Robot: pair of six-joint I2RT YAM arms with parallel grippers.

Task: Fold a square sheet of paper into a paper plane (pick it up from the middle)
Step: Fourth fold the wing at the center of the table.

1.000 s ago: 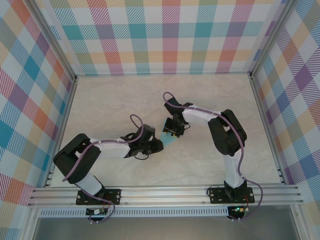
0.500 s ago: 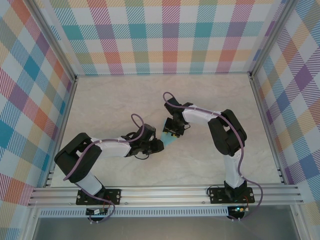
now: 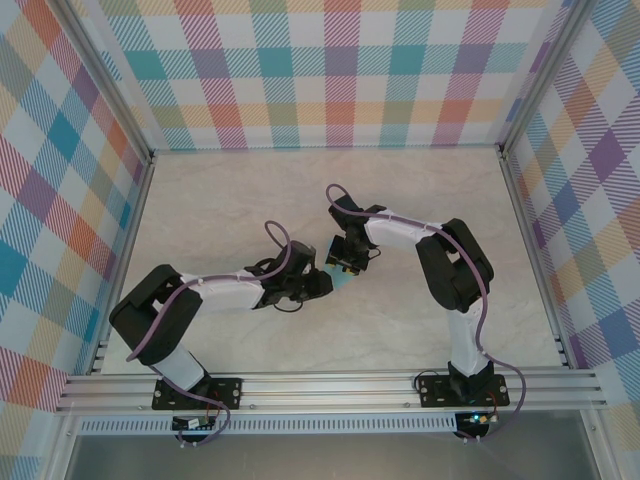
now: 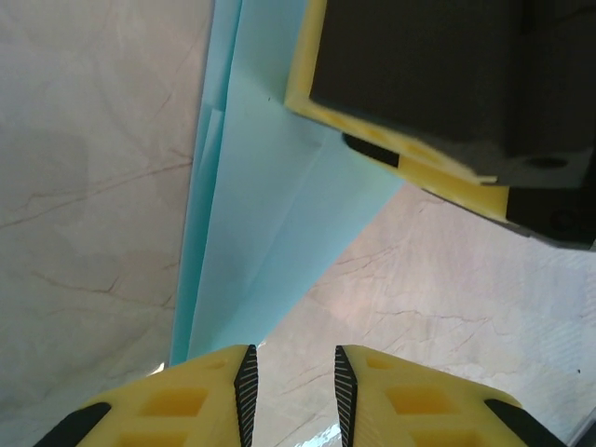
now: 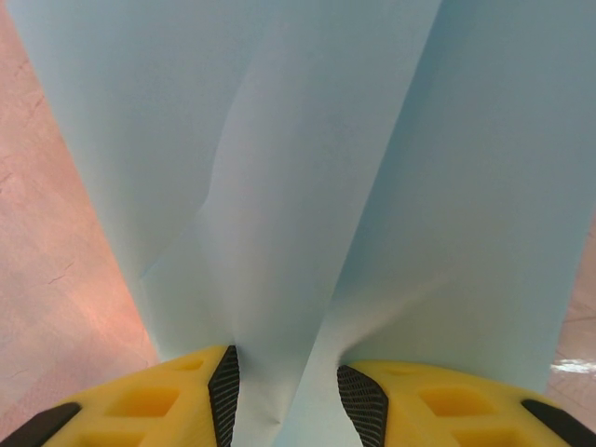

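Note:
The light blue paper, folded into a narrow layered dart (image 3: 342, 281), lies on the table between my two grippers. In the left wrist view the paper plane (image 4: 261, 214) tapers down to a tip beside my left finger. My left gripper (image 4: 291, 372) is open with only bare table between its pads. A yellow finger of my right gripper (image 4: 400, 149) rests on the paper's upper part. In the right wrist view my right gripper (image 5: 284, 391) stands open, straddling a raised crease of the paper (image 5: 307, 186), with a layer spreading under each finger.
The marble-patterned table (image 3: 230, 200) is ringed by checkered walls and an aluminium frame (image 3: 330, 385) along the near edge. Both arms (image 3: 220, 292) meet near the table's middle, with free room at the back and on both sides.
My left gripper has risen a little. The right gripper and the paper have stayed in place.

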